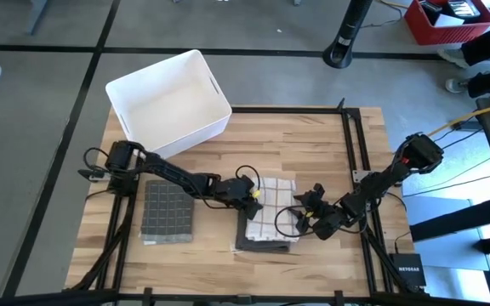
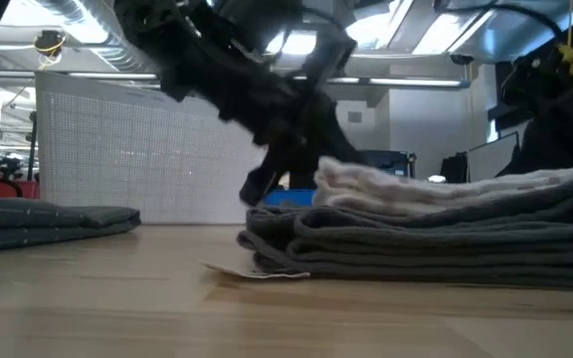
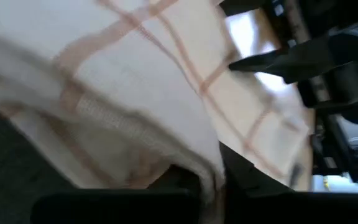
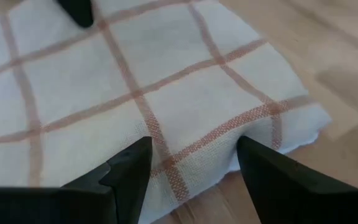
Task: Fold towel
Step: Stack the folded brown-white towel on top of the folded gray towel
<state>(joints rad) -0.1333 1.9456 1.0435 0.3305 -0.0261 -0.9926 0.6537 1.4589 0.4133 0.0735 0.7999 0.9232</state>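
A white towel with orange checks [image 1: 275, 206] lies on a dark grey folded towel [image 1: 266, 244] in the middle of the table; in the low view the white towel [image 2: 416, 184] tops the grey stack [image 2: 426, 249]. My left gripper [image 1: 252, 197] is at the white towel's left edge, shut on it. My right gripper [image 1: 300, 218] stands open at the towel's right edge. In the right wrist view its two fingers [image 4: 194, 155] straddle a strip of the towel's edge near a corner [image 4: 303, 121]. My left gripper pinches the white towel's left edge [image 3: 199, 169] between its two fingers, coming from the table's left and slanting down. The cloth bunches at the fingers; how many layers they hold I cannot tell. The rest of the towel lies on the dark grey towel. My right gripper's open fingertips [image 4: 132, 165] sit at the towel's surface; I cannot tell whether they touch it.
A folded grey checked towel [image 1: 167, 212] lies at the table's left, and a white bin [image 1: 168, 102] stands at the far left corner. A black frame rail [image 1: 347, 153] runs along the right side. A paper tag [image 2: 252, 270] sticks out under the stack.
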